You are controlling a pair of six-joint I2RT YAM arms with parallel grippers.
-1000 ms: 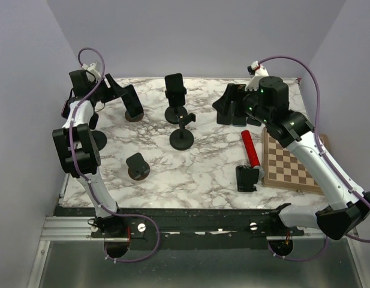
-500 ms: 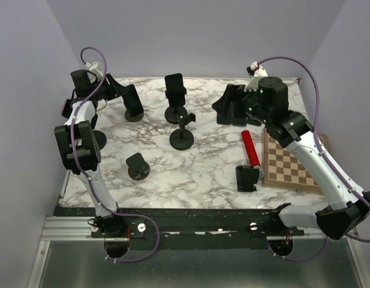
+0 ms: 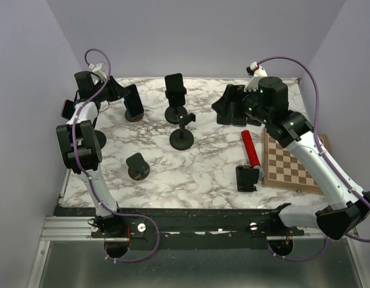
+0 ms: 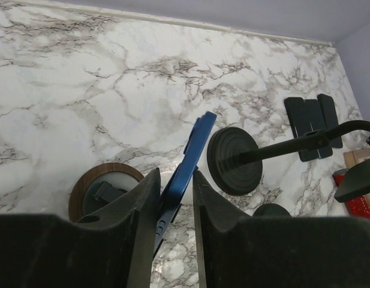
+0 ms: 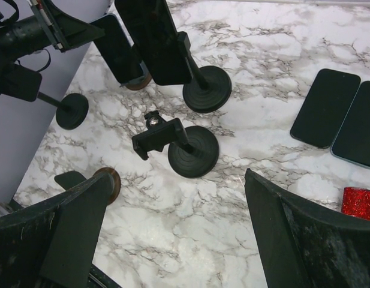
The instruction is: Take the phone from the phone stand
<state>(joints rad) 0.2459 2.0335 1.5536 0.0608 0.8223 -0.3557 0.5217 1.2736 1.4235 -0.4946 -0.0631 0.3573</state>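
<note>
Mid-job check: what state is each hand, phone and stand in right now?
Left hand: closing around the blue phone.
Right hand: open, empty.
Blue phone: tilted, between the left fingers, not yet gripped.
Wooden-base stand: upright; phone contact unclear.
Centre stand: holding a dark phone.
Clamp stand: empty.

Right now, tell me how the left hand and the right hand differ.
The left hand is still closing around the slim blue phone; the right hand is wide open and empty. The left hand is at the back left; the right hand hovers back right. Both have black fingers.
</note>
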